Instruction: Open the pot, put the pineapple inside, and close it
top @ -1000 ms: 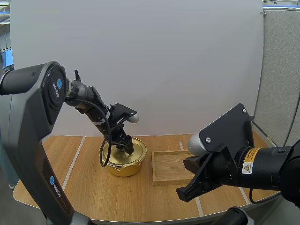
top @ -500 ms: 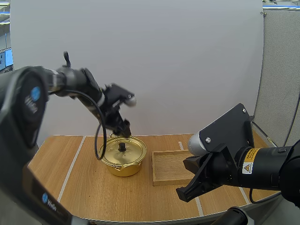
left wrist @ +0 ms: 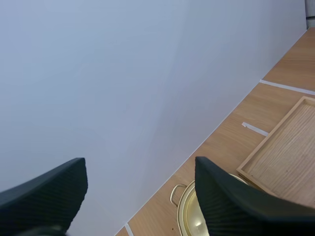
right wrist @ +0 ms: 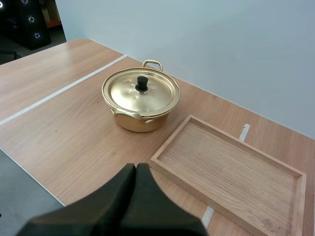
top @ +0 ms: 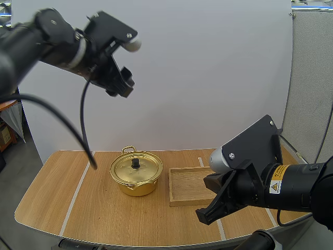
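Gold pot (top: 136, 174) sits beside the wooden tray (top: 185, 186), lid (right wrist: 129, 96) on; up goes our left gripper (top: 118, 84), down at the knob (right wrist: 142, 82) a second ago, now high above the table (top: 93, 208), fingers (left wrist: 226, 201) spread and holding nothing; right gripper (right wrist: 135, 169) waits well above the table at the near edge, fingers pressed together; closing looks finished to us, though whether the pineapple lies under that lid we cannot tell.

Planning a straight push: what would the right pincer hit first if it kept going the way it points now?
The right pincer, shut, would probably meet bare table just short of the near corner of the wooden tray, not the pot; depth is uncertain.
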Robot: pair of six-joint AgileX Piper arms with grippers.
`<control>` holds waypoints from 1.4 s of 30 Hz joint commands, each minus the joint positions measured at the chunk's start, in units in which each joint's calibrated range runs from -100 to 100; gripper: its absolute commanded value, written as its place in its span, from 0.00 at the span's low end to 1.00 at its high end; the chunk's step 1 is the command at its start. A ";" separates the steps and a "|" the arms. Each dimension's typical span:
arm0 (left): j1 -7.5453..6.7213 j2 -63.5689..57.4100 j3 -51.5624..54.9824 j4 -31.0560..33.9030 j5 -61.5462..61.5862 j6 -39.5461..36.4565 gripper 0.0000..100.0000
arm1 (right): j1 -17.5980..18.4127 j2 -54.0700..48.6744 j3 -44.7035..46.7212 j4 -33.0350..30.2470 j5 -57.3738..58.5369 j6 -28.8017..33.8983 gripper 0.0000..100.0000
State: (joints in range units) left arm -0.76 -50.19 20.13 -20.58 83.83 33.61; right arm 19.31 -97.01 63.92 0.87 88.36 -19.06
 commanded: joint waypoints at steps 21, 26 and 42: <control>0.02 -25.35 0.24 0.21 16.17 -12.75 1.00 | -1.50 -0.31 0.21 -0.30 0.07 0.41 0.00; 0.02 -31.26 7.51 0.21 16.17 -13.74 0.61 | -2.75 -1.64 0.21 -0.30 0.07 0.41 0.00; 0.02 -49.36 35.49 -0.70 -2.79 -18.69 0.00 | -10.39 -2.99 0.09 -0.30 -9.81 1.56 0.00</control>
State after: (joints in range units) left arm -0.76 -97.42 52.61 -20.63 90.81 18.10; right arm 10.17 -99.68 63.92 0.87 83.18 -18.53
